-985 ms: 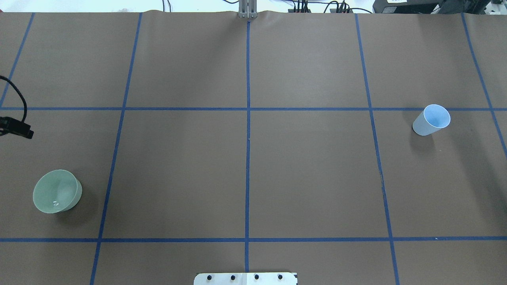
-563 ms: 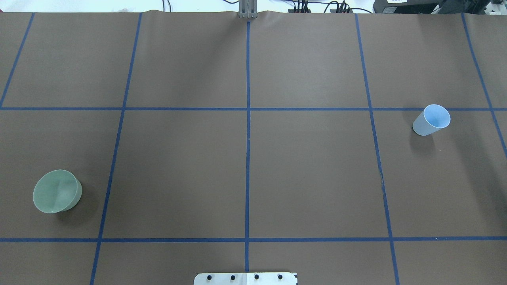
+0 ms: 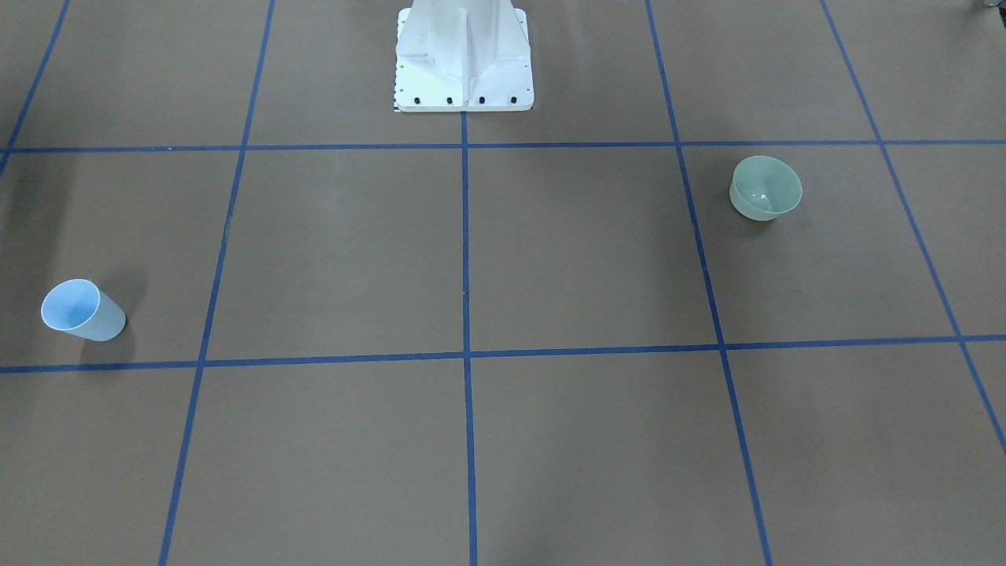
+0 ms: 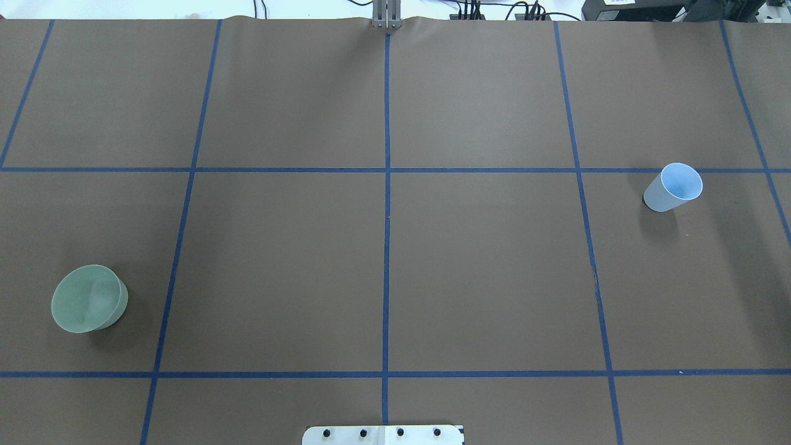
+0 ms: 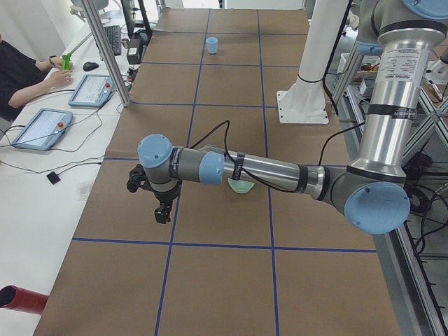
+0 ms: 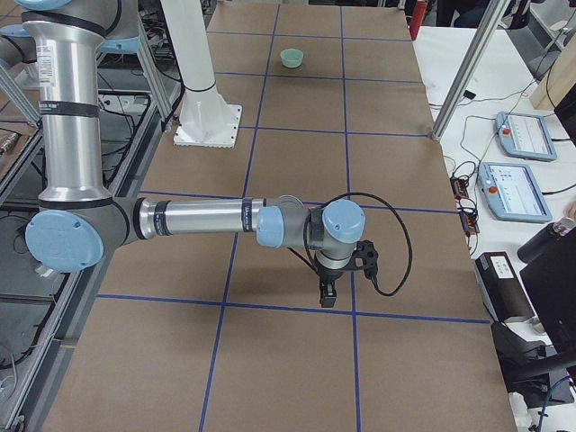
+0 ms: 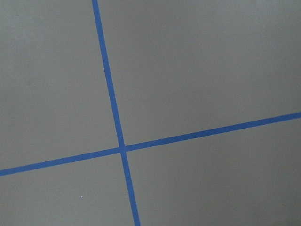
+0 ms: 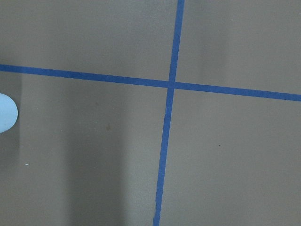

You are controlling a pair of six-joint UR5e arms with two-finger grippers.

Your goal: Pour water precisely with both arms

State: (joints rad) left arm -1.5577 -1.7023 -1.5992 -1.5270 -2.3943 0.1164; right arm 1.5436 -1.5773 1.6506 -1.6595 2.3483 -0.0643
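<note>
Both arms are hanging clear of the cup (image 4: 673, 186) and the bowl (image 4: 88, 299), far apart across the pedestal (image 3: 464, 59); finger positions cannot be told. Whether the pour is finished or pending is unclear.

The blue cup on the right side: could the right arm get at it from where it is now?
Probably yes. The blue cup stands alone on the brown table, and the right arm hovers nearby with nothing between.
</note>
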